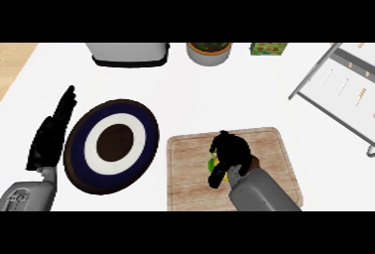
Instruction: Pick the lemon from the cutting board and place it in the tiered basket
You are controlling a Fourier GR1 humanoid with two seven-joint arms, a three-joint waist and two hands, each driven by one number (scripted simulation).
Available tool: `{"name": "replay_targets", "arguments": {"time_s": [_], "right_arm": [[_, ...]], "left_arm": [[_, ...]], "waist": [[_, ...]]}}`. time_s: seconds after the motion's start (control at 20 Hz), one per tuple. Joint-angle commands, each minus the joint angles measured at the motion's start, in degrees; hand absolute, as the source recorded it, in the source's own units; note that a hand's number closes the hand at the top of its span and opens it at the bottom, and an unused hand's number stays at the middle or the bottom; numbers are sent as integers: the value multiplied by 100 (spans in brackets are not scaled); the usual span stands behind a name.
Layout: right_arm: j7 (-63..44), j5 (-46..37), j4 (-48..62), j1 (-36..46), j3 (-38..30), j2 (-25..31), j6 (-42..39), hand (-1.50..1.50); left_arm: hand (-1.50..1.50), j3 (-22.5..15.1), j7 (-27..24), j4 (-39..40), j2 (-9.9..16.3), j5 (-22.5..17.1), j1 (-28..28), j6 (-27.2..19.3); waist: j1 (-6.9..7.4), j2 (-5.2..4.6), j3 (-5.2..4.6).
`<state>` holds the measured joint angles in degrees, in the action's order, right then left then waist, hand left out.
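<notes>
**Closing on the lemon**

Grasping is the step in hand: the right robot hand [230, 151] sits curled over the lemon [213, 163], which lies on the cutting board [190, 183]. Next it must lift and carry to the tiered basket [333, 94], far right. The left robot hand [51, 134] rests open beside the plate [147, 126].

You're looking down on a white bench [219, 94]. On it, a wooden cutting board [190, 168] lies at lower centre, a round plate [110, 146] at its left, a toaster [128, 53], a plant pot [209, 52] and a small box [268, 48] along the top edge, and a wire tiered basket [341, 89] at upper right.
</notes>
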<state>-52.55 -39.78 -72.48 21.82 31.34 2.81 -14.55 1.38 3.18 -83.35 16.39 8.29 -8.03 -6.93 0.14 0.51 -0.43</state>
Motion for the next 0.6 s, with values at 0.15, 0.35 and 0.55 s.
{"name": "replay_targets", "arguments": {"time_s": [0.15, 0.35, 0.55], "right_arm": [[-74, 141, -395, -179, -134, -271, -159, 150], [-49, 350, -320, -149, -21, -273, 574, 150], [-492, 152, -753, 365, -819, -277, 505, 150]], "left_arm": [[0, -96, 359, -352, -177, 195, -76, -54], [0, 253, -260, 312, 11, 12, -113, 227], [0, 310, -365, 360, -11, -18, 40, 224]], "waist": [[-16, -41, 45], [8, -55, 43], [2, -60, 40]]}}
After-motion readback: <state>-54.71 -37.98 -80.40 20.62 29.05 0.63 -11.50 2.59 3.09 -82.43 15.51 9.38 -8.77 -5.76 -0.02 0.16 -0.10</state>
